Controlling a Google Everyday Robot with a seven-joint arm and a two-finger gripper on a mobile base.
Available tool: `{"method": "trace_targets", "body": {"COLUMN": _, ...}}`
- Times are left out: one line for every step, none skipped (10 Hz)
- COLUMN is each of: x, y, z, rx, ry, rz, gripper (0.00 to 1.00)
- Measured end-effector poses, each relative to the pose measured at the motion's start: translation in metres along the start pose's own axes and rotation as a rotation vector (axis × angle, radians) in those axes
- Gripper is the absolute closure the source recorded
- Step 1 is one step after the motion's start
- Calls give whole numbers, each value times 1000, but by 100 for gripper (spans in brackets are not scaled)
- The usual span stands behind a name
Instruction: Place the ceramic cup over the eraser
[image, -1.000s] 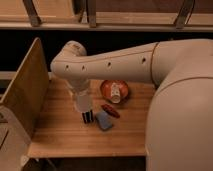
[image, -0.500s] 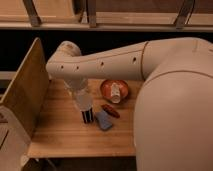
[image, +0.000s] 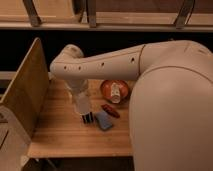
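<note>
Pincer (image: 82, 100), midway between tabletop (image: 60, 136) edges, grips ceramic cup (image: 83, 108) above eraser (image: 88, 119); placing step, next needs straight descent, release.

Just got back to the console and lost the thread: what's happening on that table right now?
The arm reaches over the wooden table, with the gripper pointing down near its middle. The ceramic cup is at the gripper's tip, above the eraser, which lies on the table, not yet covered; whether they touch is unclear. Beside them lie a light-blue flat piece, a dark reddish piece and an orange bowl holding a whitish item.
</note>
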Motion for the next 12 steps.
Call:
{"method": "trace_targets", "body": {"x": 0, "y": 1, "z": 8, "rx": -15, "ry": 5, "rz": 2, "gripper": 100}}
{"method": "trace_targets", "body": {"x": -4, "y": 4, "z": 19, "rx": -39, "ry": 5, "rz": 5, "gripper": 100}}
{"method": "trace_targets", "body": {"x": -7, "y": 5, "z": 29, "rx": -48, "ry": 4, "rz": 1, "gripper": 100}}
{"method": "trace_targets", "body": {"x": -14, "y": 3, "z": 39, "rx": -46, "ry": -2, "rz": -8, "gripper": 100}}
{"method": "trace_targets", "body": {"x": -20, "y": 3, "z": 46, "rx": -45, "ry": -10, "rz": -16, "gripper": 100}}
{"method": "trace_targets", "body": {"x": -29, "y": 5, "z": 55, "rx": -50, "ry": -19, "rz": -29, "gripper": 100}}
{"method": "trace_targets", "body": {"x": -35, "y": 9, "z": 60, "rx": -58, "ry": -24, "rz": -41, "gripper": 100}}
{"method": "trace_targets", "body": {"x": -39, "y": 15, "z": 65, "rx": -69, "ry": -30, "rz": -54, "gripper": 100}}
{"method": "trace_targets", "body": {"x": -40, "y": 18, "z": 67, "rx": -80, "ry": -32, "rz": -61, "gripper": 100}}
{"method": "trace_targets", "body": {"x": -36, "y": 24, "z": 69, "rx": -95, "ry": -30, "rz": -67, "gripper": 100}}
{"method": "trace_targets", "body": {"x": -32, "y": 27, "z": 71, "rx": -104, "ry": -25, "rz": -67, "gripper": 100}}
{"method": "trace_targets", "body": {"x": -24, "y": 30, "z": 73, "rx": -116, "ry": -17, "rz": -59, "gripper": 100}}
